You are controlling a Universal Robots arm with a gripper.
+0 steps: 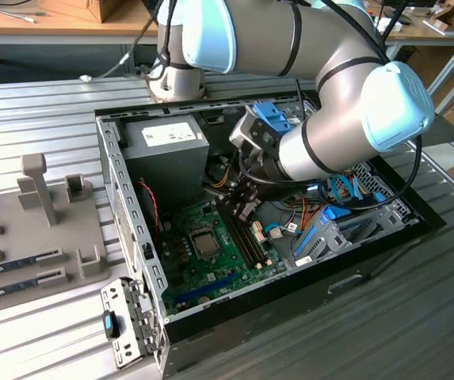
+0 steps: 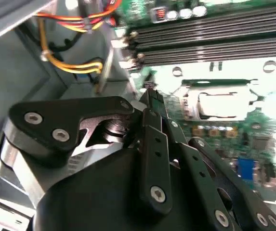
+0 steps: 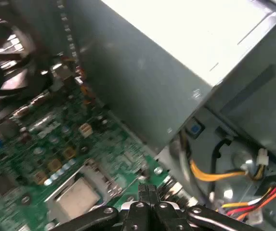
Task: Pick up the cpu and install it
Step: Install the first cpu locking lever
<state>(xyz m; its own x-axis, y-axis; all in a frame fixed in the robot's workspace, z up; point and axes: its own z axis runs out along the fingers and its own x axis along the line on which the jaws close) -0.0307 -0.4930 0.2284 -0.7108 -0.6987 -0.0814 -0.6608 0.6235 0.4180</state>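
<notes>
The cpu (image 1: 204,243) is a small silver-grey square lying flat in the metal-framed socket on the green board inside the open computer case (image 1: 131,237). It also shows in both wrist views, cpu (image 2: 216,104) and cpu (image 3: 77,198). My gripper (image 1: 242,207) hangs inside the case, above the board's edge near the memory slots (image 1: 250,237). It is off to one side of the socket and apart from the cpu. In both wrist views the gripper (image 2: 152,95) (image 3: 149,189) has its black fingers pressed together with nothing between them.
The grey power supply (image 1: 167,150) stands close behind the gripper, with yellow and red cables (image 2: 70,65) beside it. Blue drive brackets (image 1: 322,229) fill the case on the exterior view's right. A grey fixture tray (image 1: 44,229) lies outside the case, on the exterior view's left.
</notes>
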